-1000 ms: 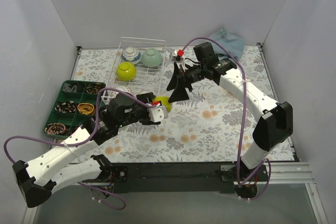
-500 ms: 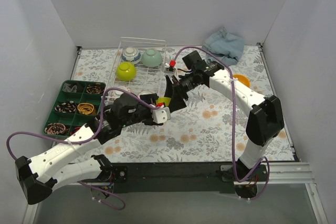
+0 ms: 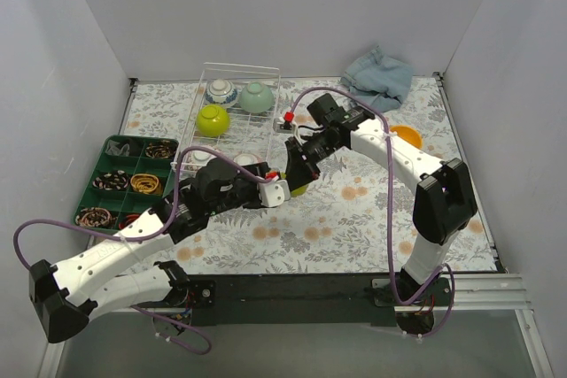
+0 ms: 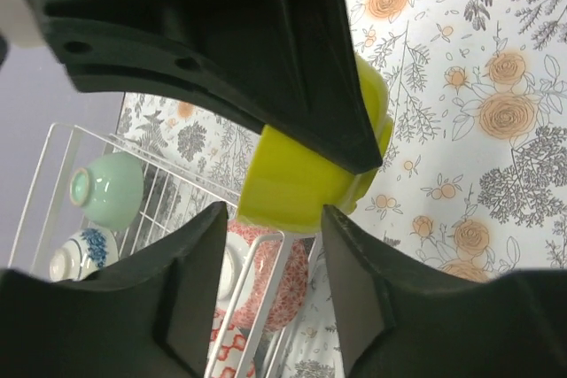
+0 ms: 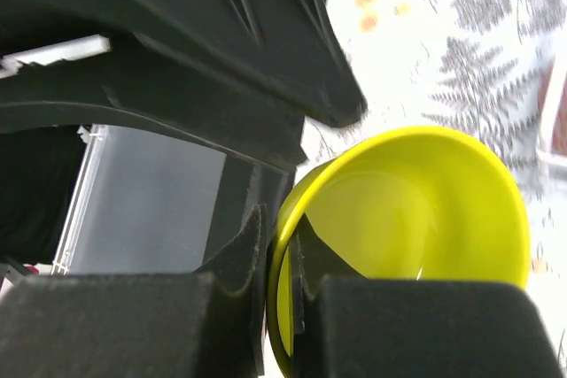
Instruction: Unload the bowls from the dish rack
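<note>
Lime bowl [image 4: 306, 188]: out of the dish rack [image 3: 240, 66], held up off the table [image 3: 354, 219] just beside the rack's near right corner.
Right pincer [image 5: 282, 232]: clamped on the bowl's rim, one finger inside, one outside.
Left pincer [image 4: 273, 219]: part open, not holding the bowl, as far as I can see.
Main risk: two pincers close to one bowl; if the left one knocks it, the bowl could twist loose and drop.
Second risk: a thin rim pinch alone may let it tip or slip.
</note>
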{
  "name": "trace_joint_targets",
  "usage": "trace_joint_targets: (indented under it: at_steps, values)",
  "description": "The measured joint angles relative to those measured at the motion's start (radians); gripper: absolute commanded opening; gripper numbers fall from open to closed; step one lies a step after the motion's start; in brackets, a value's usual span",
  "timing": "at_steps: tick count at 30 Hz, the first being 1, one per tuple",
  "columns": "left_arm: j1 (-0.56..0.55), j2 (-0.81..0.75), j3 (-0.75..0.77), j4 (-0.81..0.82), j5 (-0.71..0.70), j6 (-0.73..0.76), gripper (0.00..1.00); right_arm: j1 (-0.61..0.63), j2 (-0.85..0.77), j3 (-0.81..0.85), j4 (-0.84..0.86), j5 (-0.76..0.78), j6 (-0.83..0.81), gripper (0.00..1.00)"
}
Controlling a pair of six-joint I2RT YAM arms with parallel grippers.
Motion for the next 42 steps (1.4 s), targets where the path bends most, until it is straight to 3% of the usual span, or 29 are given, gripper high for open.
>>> trace_joint_targets:
  at_steps: [7, 13, 21, 29, 35, 42]
  values:
    - [0.002, -0.007, -0.035, 0.037, -0.012, -0.083, 0.77, -0.019, -0.047, -0.079, 0.002, 0.107, 0.01, 0.01]
    - [0.002, -0.048, -0.08, 0.055, -0.062, -0.25, 0.98, -0.069, -0.16, -0.14, 0.019, 0.346, 0.08, 0.01]
    - [0.002, -0.095, -0.085, 0.052, -0.173, -0.652, 0.98, -0.108, -0.229, -0.206, 0.169, 0.84, 0.23, 0.01]
    - [0.002, -0.087, -0.082, -0.052, -0.236, -1.035, 0.98, -0.15, -0.1, -0.214, 0.404, 1.286, 0.356, 0.01]
    - [0.002, -0.061, -0.076, -0.117, -0.269, -1.167, 0.98, -0.173, 0.046, -0.213, 0.54, 1.466, 0.41, 0.01]
    - [0.002, -0.047, -0.076, -0.156, -0.277, -1.292, 0.98, -0.199, 0.137, -0.213, 0.647, 1.534, 0.454, 0.06]
